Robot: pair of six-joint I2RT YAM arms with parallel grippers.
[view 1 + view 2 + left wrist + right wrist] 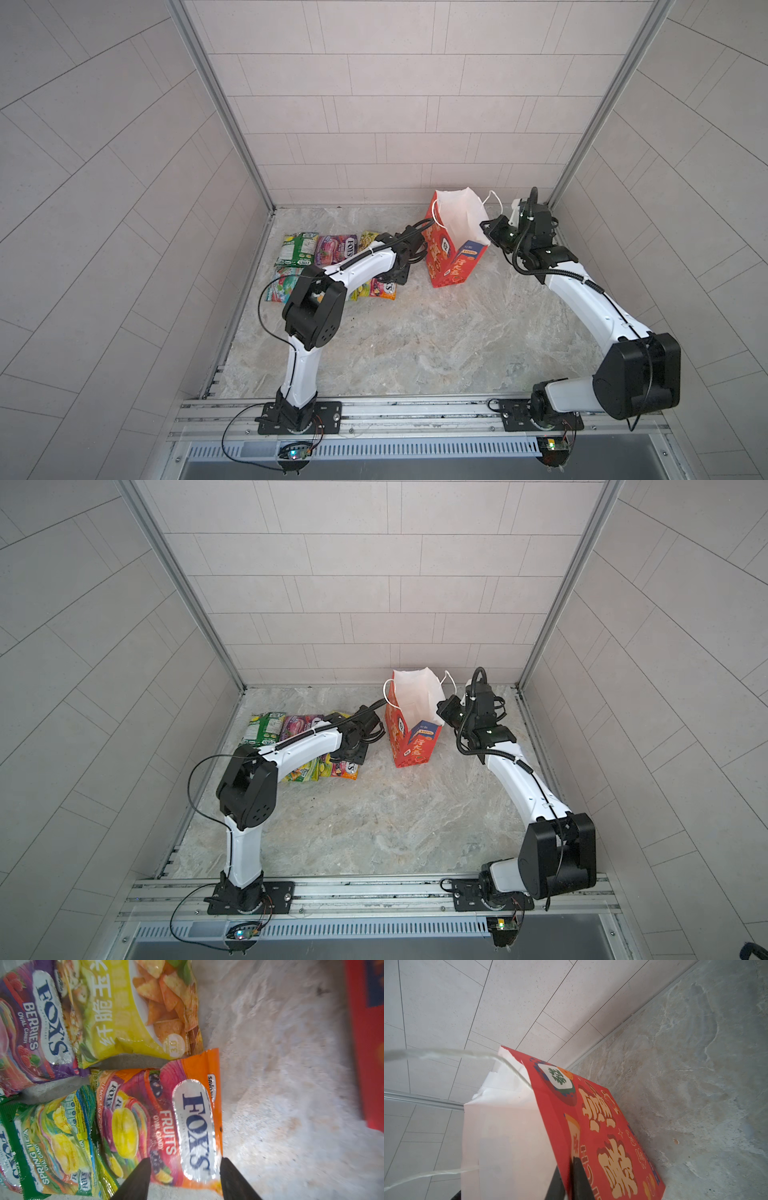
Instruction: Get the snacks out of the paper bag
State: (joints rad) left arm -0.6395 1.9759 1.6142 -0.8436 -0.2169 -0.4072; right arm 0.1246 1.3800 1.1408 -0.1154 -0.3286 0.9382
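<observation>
The red paper bag point(446, 259) point(405, 739) stands upright at the back of the marble table, its white inside showing. My right gripper point(486, 227) point(568, 1182) is shut on the bag's rim wall point(602, 1115), one finger inside and one outside. Several snacks lie flat to the left of the bag: a green packet point(297, 249), a purple one point(35, 1028), a yellow one point(128, 1012), a yellow-green one point(56, 1147) and an orange one point(187, 1105). My left gripper point(399, 274) point(185, 1169) hovers open over the orange packet's end, fingers either side of it.
Tiled walls close in the table point(415, 340) at the back and on both sides. A metal rail point(395, 409) carrying both arm bases runs along the front. The bag's white cord handles point(496, 199) hang loose near my right wrist.
</observation>
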